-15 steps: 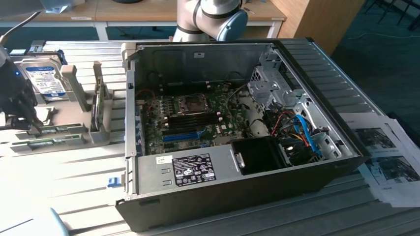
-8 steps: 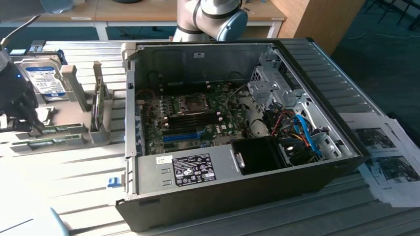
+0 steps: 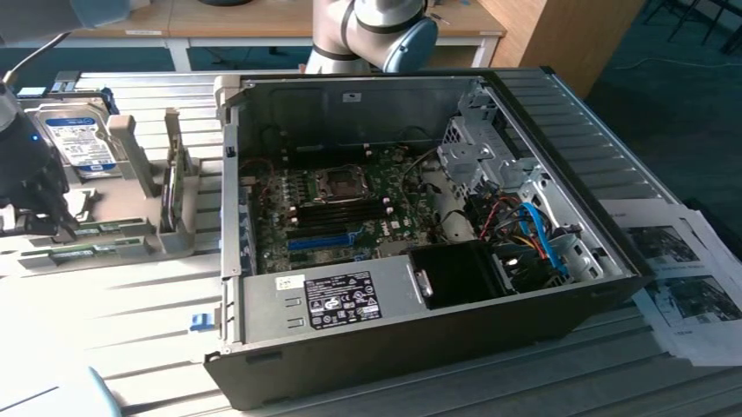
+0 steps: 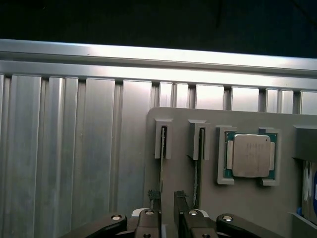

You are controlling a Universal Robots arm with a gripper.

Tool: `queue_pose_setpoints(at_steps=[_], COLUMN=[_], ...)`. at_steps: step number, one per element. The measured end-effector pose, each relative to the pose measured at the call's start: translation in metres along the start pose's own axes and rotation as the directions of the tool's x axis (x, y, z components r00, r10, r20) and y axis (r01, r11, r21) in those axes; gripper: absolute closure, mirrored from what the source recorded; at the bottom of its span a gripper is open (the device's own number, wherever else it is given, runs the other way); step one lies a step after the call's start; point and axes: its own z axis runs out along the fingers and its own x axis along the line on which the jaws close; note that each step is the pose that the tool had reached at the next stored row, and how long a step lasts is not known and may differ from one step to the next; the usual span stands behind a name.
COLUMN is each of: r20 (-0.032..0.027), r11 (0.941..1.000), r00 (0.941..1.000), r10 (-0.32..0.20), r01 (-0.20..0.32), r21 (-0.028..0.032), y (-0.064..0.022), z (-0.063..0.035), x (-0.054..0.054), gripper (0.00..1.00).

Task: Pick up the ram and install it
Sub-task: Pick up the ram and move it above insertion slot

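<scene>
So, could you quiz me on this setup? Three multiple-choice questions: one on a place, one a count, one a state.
1. The computer case is: A open, motherboard showing; B shut; C upside down.
2. The hard drive sits: A inside the case; B on the floor; C in the grey holder at the exterior view's left of the case.
3. How many narrow slots stand beside the processor chip? A one; B two; C five.
Answers: 1 A, its board lies bare; 2 C, it stands in the holder; 3 B, two slots stand side by side.
</scene>
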Motion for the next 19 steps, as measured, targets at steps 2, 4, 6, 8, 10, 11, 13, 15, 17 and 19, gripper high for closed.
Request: queue_pose_setpoints(at_steps=[2,4,6,8,10,11,13,15,17,19], r20=[0.0001,0.0000,0.0000,0.0000,0.0000,0.0000,-0.0001,-0.0001,0.0002,-0.0001], r11=[1.0000,1.0000,1.0000,1.0000,1.0000,1.0000,1.0000,1.0000,1.0000,1.0000], r00=[1.0000,1.0000,1.0000,1.0000,1.0000,1.0000,1.0000,1.0000,1.0000,1.0000], r10=[0.000,0.000,0.000,0.000,0.000,0.000,0.000,0.000,0.000,0.000], r01=[0.000,0.000,0.000,0.000,0.000,0.000,0.000,0.000,0.000,0.000], r21=[0.0001,0.0000,0.0000,0.0000,0.0000,-0.0001,-0.0002,-0.0001,0.0002,-0.0002], y=[0.0000,0.0000,0.0000,0.0000,0.0000,0.0001,0.0000,0.0000,-0.0003,-0.0023], z=[0.0015,0.0031,0.0045,0.0058,0.0068,0.0072,0.0074,0.0074,0.0076,0.0074], x=[0.0003,0.0005,0.0007,0.0010,0.0011,0.0012,0.0012,0.0012,0.0012,0.0014], gripper=[0.75,0.75,0.75,0.75,0.75,0.75,0.75,0.75,0.75,0.75])
